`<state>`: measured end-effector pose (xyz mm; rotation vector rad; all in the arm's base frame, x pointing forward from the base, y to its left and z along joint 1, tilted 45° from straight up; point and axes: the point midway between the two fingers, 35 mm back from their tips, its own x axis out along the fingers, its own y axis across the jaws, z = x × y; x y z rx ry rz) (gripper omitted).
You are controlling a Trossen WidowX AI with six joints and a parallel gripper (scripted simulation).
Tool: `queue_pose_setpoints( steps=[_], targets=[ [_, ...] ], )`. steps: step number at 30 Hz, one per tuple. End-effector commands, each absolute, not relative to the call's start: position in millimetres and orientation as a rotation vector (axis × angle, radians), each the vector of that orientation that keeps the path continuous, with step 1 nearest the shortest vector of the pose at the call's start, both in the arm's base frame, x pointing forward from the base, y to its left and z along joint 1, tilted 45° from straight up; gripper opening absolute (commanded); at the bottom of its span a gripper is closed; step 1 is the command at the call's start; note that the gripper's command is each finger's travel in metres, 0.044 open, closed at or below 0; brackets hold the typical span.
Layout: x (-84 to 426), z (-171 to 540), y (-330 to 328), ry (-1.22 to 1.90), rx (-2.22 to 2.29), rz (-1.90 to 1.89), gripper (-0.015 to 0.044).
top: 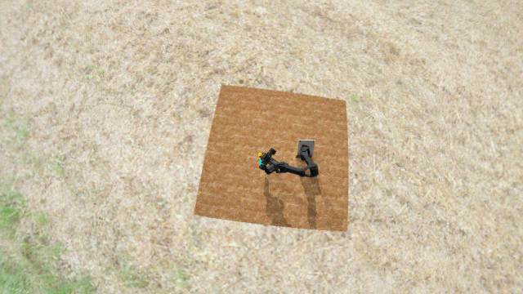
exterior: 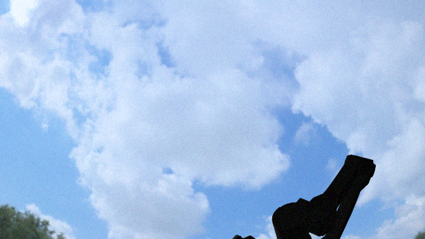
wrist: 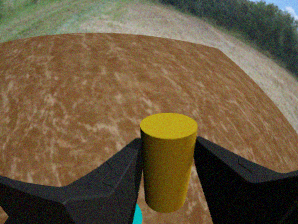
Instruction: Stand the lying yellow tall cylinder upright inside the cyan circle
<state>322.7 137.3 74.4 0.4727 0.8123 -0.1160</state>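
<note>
The yellow tall cylinder (top: 260,154) (wrist: 168,165) is held between the fingers of my gripper (wrist: 168,144), which is shut on it. In the wrist view its top end face shows and its long side runs down between the two black fingertips. The cyan circle (top: 261,162) (wrist: 137,215) shows only in part: in the wrist view a small piece is visible at the bottom edge beside the left finger, and the arm hides much of it in the top view. Whether the cylinder touches the table cannot be told. The exterior view shows neither cylinder nor circle.
The brown table top (top: 245,122) (wrist: 75,100) lies under the arm, with its far edge in the wrist view. The arm's base plate (top: 310,144) stands right of the gripper in the top view. Part of the dark arm (exterior: 348,186) rises at the lower right in the exterior view.
</note>
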Motion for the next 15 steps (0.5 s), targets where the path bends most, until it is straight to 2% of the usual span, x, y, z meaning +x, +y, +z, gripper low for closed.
queue_pose_setpoints(
  steps=[1,15],
  targets=[
    [322.3,77.5,136.5,0.777,0.489,-0.127,0.0105],
    [317.9,84.8,136.1,0.678,0.538,-0.145,0.0105]
  ],
)
